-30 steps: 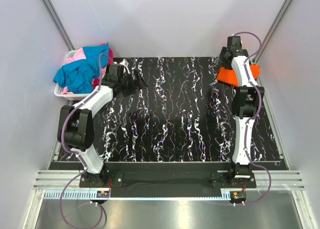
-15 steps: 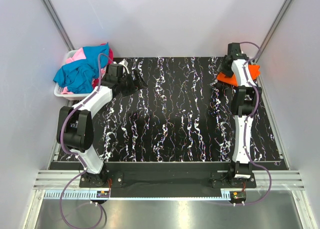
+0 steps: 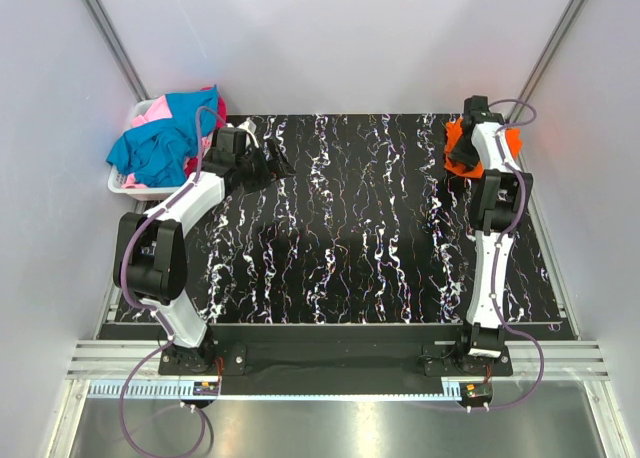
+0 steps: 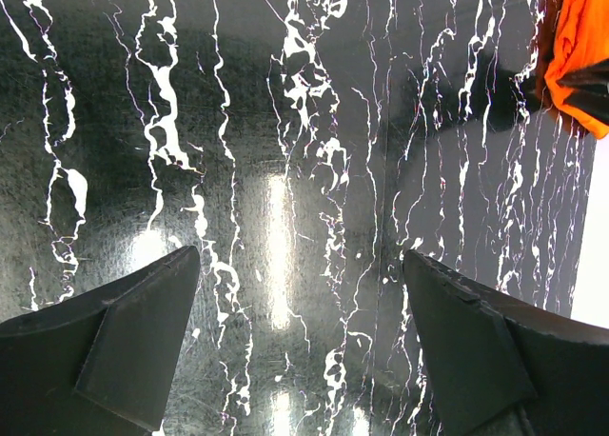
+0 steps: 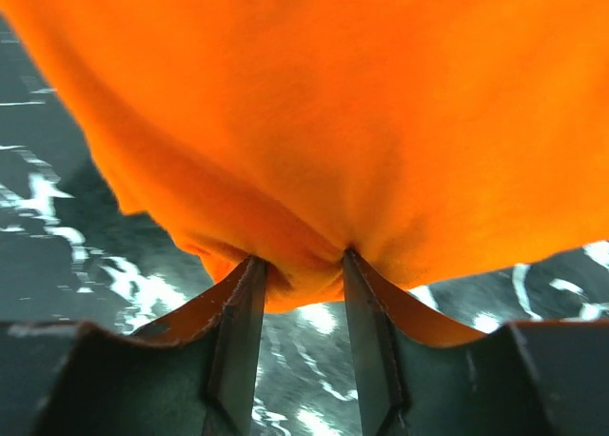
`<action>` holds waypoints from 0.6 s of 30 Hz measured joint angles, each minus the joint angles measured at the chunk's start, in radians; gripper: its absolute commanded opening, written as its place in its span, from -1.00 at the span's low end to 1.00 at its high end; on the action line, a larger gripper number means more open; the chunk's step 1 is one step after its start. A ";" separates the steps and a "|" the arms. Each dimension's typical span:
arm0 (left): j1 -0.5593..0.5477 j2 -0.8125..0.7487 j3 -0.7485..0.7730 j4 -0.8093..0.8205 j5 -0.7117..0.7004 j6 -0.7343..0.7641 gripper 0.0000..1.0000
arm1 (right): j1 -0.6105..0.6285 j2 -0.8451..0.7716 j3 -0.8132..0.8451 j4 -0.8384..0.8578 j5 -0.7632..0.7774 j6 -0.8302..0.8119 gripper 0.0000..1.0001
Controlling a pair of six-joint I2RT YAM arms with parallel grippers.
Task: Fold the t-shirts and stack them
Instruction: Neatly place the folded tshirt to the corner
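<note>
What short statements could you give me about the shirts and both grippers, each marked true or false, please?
1. The right gripper pinches the orange t-shirt. True.
2. The left gripper grips a pink shirt. False: it is open, with nothing between its fingers, above the bare table.
3. The white basket at the far left holds a heap of shirts. True.
4. The orange t-shirt lies in the basket. False: it is at the table's far right side.

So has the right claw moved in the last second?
Yes. The right gripper has pulled nearer and come down to just over the table top, pinching the orange t-shirt.
</note>
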 measured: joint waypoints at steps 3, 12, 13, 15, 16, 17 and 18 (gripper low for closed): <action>0.000 0.000 0.000 0.000 0.003 0.000 0.88 | -0.016 -0.025 -0.041 -0.010 0.013 0.009 -0.12; 0.000 -0.042 0.000 -0.003 0.005 0.016 0.88 | -0.069 -0.031 -0.033 -0.068 0.053 0.004 -0.11; 0.000 -0.046 0.000 -0.003 0.006 0.017 0.88 | -0.076 -0.018 -0.006 -0.085 0.061 -0.002 -0.11; 0.000 -0.050 0.000 -0.004 0.008 0.019 0.89 | -0.086 0.016 0.056 -0.114 0.071 -0.014 -0.10; 0.000 -0.051 -0.001 -0.004 0.008 0.019 0.89 | -0.090 0.037 0.095 -0.129 0.079 -0.023 -0.10; 0.000 -0.051 -0.001 -0.003 0.008 0.019 0.89 | -0.094 0.057 0.129 -0.139 0.086 -0.031 -0.10; 0.000 -0.051 -0.002 -0.004 0.009 0.019 0.89 | -0.096 0.068 0.150 -0.145 0.089 -0.038 -0.09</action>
